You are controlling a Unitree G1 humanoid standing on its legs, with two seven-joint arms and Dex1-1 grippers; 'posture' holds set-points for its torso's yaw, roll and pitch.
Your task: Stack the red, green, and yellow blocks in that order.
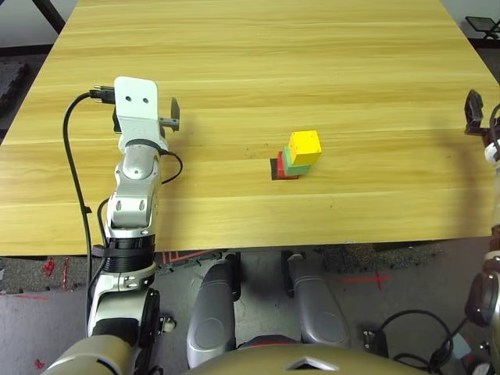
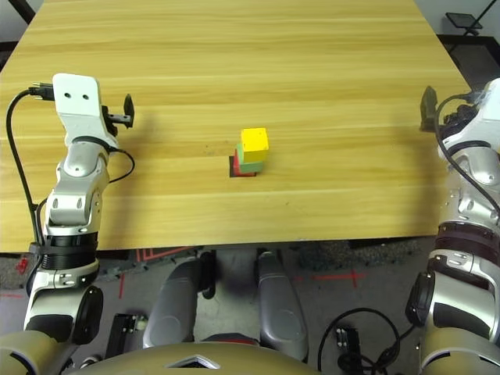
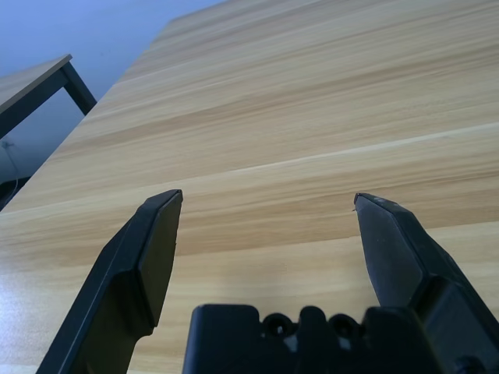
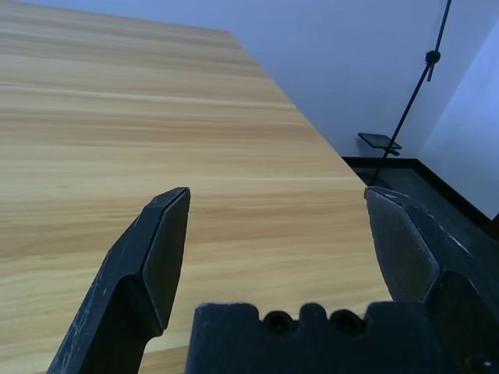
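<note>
Near the middle of the table stands a stack of three cubes: the red block (image 1: 283, 168) at the bottom, the green block (image 1: 294, 162) on it, the yellow block (image 1: 305, 146) on top, each set slightly askew. The stack rests on a flat black patch (image 1: 275, 169). My left gripper (image 3: 269, 226) is raised over the table's left side, far from the stack, open with bare wood between its fingers. At the table's right edge my right gripper (image 4: 281, 226) is held up, also open and empty.
The wooden table (image 1: 258, 62) stretches wide around the stack. A black cable (image 1: 72, 172) loops beside my left arm. Past the right edge stands a thin black stand (image 4: 413, 101) on the floor.
</note>
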